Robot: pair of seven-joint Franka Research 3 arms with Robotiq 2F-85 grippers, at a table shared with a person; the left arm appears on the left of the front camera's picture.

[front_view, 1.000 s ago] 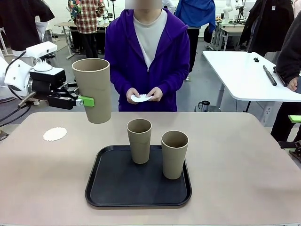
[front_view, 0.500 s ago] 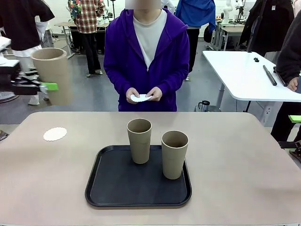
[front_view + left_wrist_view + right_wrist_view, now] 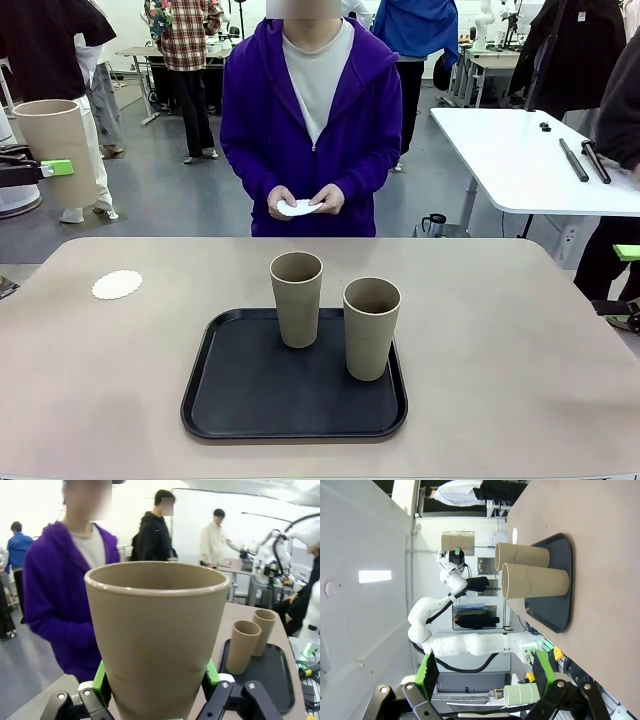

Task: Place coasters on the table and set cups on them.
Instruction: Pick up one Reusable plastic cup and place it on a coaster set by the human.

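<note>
Indoors, beige table, black tray, people beyond

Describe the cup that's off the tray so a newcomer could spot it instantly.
Find the beige table with the black tray in its middle, then look above its far left corner. A tan tumbler hangs there in the air, clamped between the left jaws' green pads; the other two tumblers stand on the tray.
</note>
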